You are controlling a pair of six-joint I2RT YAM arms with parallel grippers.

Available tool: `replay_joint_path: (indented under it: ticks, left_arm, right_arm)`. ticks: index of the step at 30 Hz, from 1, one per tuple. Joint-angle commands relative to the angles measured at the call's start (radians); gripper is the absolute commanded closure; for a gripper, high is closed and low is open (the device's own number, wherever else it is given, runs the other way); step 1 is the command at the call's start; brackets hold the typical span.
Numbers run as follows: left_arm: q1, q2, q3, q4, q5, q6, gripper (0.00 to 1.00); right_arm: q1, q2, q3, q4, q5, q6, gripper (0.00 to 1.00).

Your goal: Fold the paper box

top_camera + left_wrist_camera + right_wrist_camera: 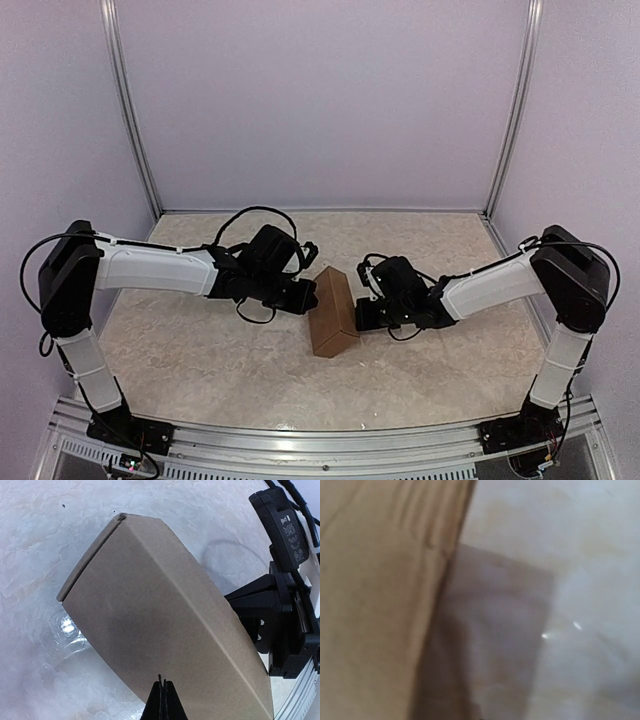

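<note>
The paper box [333, 312] is a closed brown carton resting on the marble table top, long axis running front to back. My left gripper [306, 295] sits at its left side. In the left wrist view the left gripper [162, 681] is shut, its tips pressed together with nothing between them, right at the carton's broad face [160, 610]. My right gripper [362, 313] is shut against the box's right side. The right wrist view is blurred: it shows a brown wall of the box [375, 605] and its shadow, with the fingers out of the frame.
The marble table top [200, 350] is ringed by lilac walls, with metal uprights [135, 130] in the back corners. An aluminium rail [320, 440] runs along the near edge between the two arm bases. The right arm's black wrist [282, 630] shows beyond the box.
</note>
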Motion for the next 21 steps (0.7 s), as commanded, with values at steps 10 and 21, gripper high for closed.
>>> replay_joint_path:
  ticks: [10,21]
  left_arm:
    - [0.008,0.022,0.091,-0.03,-0.014,0.022,1.0]
    - [0.035,-0.119,0.07,-0.136,-0.262,0.045,0.9]
  right_arm:
    - [-0.033,-0.06,-0.041,-0.046,0.039,-0.047,1.0]
    - [-0.036,-0.208,-0.026,-0.188,0.221,-0.181,1.0]
